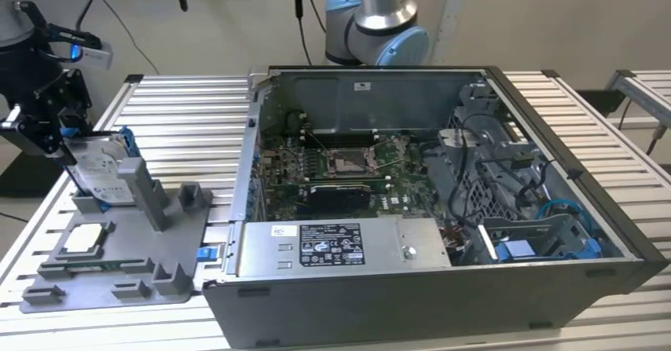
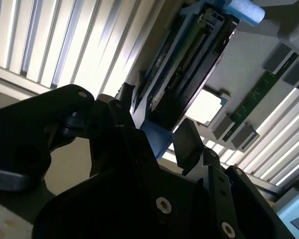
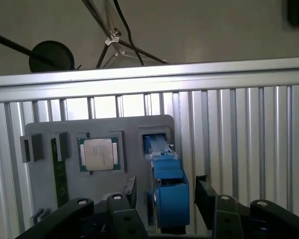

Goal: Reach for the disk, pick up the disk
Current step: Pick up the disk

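Observation:
The disk (image 1: pixel 100 174) stands on edge in a slot of the grey fixture plate (image 1: pixel 126 268) at the exterior view's left; it is silver-grey with a white label and a blue frame. My gripper (image 1: pixel 65 135) hangs just above its upper end. In the first wrist view the disk's blue frame (image 3: pixel 169 194) sits between my two black fingers (image 3: pixel 127 191), with a gap on each side. My gripper (image 3: pixel 165 194) is open and straddles it. The second wrist view shows the disk (image 2: pixel 184 64) edge-on beyond my gripper (image 2: pixel 153 112).
A small square silver chip (image 3: pixel 98 153) and a green memory stick (image 3: pixel 60 174) lie in the fixture plate beside the disk. An open computer case (image 1: pixel 419 210) takes up the middle of the slatted table. A robot arm's base (image 1: pixel 372 21) stands behind it.

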Controlling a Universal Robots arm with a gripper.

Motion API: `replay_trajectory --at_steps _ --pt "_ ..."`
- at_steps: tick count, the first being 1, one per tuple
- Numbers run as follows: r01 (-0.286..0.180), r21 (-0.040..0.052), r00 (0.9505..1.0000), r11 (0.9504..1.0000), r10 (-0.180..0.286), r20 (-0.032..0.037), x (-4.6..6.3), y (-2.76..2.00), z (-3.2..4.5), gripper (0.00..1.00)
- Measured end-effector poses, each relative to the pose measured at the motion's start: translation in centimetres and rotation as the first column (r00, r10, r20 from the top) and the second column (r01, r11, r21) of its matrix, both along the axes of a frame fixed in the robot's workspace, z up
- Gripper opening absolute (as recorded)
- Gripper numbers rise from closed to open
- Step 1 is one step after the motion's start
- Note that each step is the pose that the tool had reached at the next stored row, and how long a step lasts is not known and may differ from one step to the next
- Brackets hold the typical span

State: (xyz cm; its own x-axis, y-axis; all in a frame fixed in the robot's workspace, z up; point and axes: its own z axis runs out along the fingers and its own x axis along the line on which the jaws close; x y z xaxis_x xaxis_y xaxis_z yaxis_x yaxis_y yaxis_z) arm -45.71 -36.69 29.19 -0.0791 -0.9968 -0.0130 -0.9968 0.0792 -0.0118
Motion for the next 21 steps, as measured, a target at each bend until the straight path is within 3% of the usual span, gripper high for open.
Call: replay_trajectory --at_steps 8,16,21 --pt "0.0 0.0002 1.0 1.0 0.0 0.0004 0.0 0.0 -0.26 1.0" --pt "0.0 0.0004 1.0 1.0 0.0 0.0006 0.0 0.0 -1.6 1.0" --pt "0.0 0.0077 1.0 1.0 0.0 0.0028 0.0 0.0 -2.4 1.0"
